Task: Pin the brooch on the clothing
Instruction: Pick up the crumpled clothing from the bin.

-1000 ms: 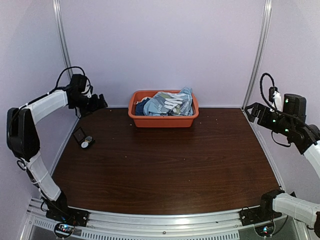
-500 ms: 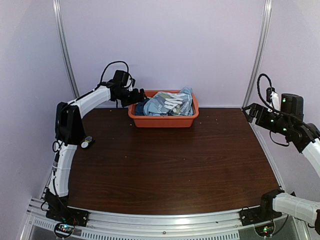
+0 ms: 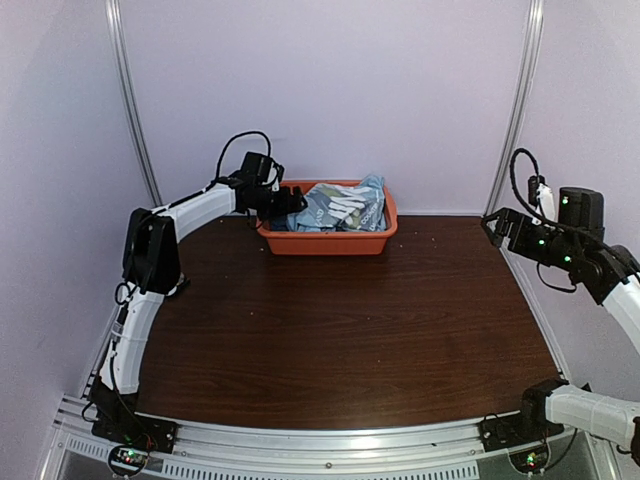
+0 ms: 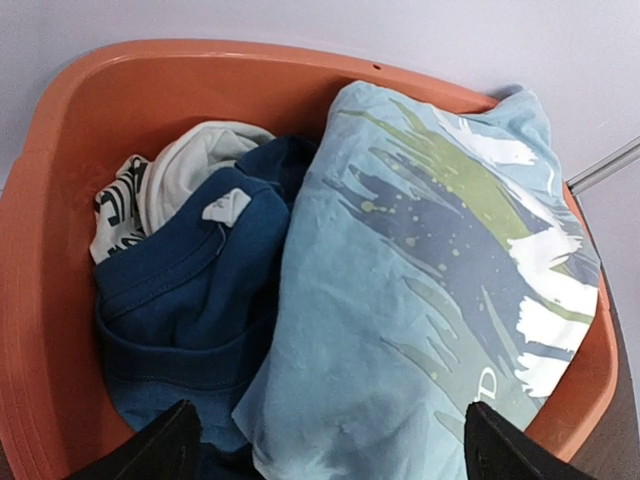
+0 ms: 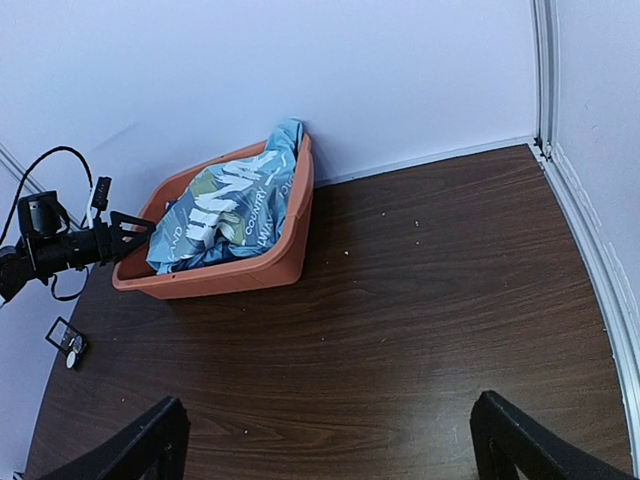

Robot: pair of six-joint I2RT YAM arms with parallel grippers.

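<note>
The clothing (image 4: 400, 300), a light blue T-shirt with a white, green and yellow print, lies crumpled in the orange basket (image 3: 325, 241); it also shows in the top view (image 3: 342, 206) and the right wrist view (image 5: 225, 205). My left gripper (image 4: 332, 446) (image 3: 292, 201) hovers open over the basket's left end, its fingers spread on either side of the shirt's near edge and holding nothing. The brooch (image 5: 73, 349), a tiny pale disc, lies on the table at the far left. My right gripper (image 5: 330, 430) (image 3: 491, 226) hangs open and empty above the table's right side.
A dark blue garment (image 4: 180, 300) and a white patterned one (image 4: 165, 185) fill the basket's left half beside the shirt. A small black square case (image 5: 58, 332) lies next to the brooch. Metal frame posts (image 3: 517, 100) and walls bound the dark wooden table (image 3: 350, 330).
My left arm has swung from the left wall across to the basket and now hangs over its left end. The right gripper has edged slightly left.
</note>
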